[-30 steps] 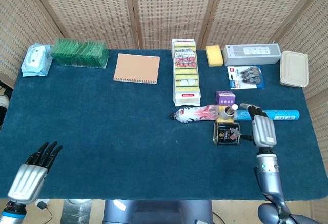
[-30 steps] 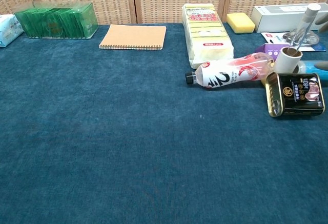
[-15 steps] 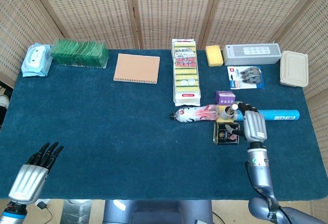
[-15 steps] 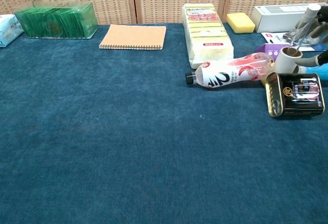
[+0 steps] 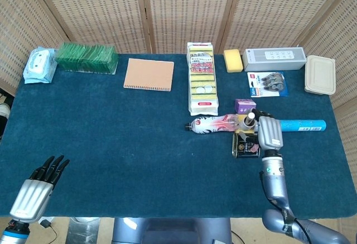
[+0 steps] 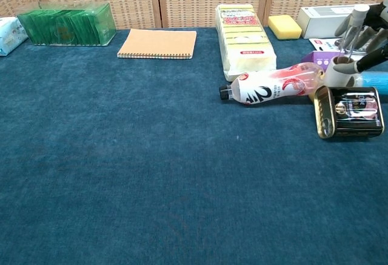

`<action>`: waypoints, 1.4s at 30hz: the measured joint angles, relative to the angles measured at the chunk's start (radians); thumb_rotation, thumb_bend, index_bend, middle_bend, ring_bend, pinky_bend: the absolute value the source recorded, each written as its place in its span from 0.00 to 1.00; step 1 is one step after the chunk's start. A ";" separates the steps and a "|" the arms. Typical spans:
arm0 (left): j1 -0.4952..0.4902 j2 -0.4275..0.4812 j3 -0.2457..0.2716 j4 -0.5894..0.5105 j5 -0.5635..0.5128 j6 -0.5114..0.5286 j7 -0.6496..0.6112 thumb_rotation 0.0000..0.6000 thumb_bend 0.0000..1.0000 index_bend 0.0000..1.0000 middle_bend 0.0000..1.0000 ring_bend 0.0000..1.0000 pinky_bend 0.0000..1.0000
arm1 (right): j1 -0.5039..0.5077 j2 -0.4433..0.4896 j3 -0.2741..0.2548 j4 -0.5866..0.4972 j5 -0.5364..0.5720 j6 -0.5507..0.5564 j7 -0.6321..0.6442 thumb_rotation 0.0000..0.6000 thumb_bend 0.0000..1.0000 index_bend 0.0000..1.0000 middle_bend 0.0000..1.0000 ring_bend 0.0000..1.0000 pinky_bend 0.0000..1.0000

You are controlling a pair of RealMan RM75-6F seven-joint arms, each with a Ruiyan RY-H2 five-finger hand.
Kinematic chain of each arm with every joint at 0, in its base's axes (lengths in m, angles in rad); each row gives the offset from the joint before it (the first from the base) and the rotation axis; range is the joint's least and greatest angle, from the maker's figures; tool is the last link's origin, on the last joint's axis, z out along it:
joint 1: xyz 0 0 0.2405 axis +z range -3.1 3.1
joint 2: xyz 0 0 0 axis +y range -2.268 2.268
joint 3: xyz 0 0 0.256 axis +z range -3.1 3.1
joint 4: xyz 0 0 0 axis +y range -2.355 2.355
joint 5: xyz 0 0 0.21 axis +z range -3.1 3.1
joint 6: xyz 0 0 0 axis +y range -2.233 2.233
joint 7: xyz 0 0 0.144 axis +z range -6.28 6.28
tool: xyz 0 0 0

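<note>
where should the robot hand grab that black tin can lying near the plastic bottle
Grip the black rectangular tin can across its two long sides, coming from above. It lies flat on the blue table, short ends harder to span, and the right robot hand hovers over it.

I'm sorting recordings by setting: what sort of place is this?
Probably a lab or staged test area rather than a home: a table covered in blue cloth, woven rattan screens as backdrop, and unrelated household goods laid out, such as a sponge pack, a spiral notebook and a tin can.
</note>
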 measured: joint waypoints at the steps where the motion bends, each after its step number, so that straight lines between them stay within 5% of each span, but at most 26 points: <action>1: 0.000 0.000 0.000 0.000 -0.001 0.000 -0.001 1.00 0.21 0.05 0.08 0.06 0.25 | 0.005 -0.002 0.002 0.005 0.001 -0.001 -0.008 1.00 0.25 0.37 0.45 0.43 0.40; 14: 0.001 -0.003 -0.003 -0.005 -0.011 -0.012 0.012 1.00 0.21 0.05 0.08 0.06 0.25 | 0.048 -0.030 0.008 0.062 0.016 0.011 -0.070 1.00 0.27 0.45 0.54 0.54 0.50; 34: 0.000 0.001 -0.002 -0.009 -0.010 -0.018 0.012 1.00 0.21 0.05 0.08 0.06 0.25 | 0.078 -0.047 -0.012 0.094 -0.015 0.047 -0.136 1.00 0.34 0.63 0.72 0.83 0.89; 42: 0.001 0.002 -0.001 -0.009 -0.009 -0.018 0.009 1.00 0.21 0.05 0.08 0.06 0.25 | 0.094 -0.056 -0.006 0.098 -0.033 0.062 -0.140 1.00 0.35 0.66 0.76 0.87 0.94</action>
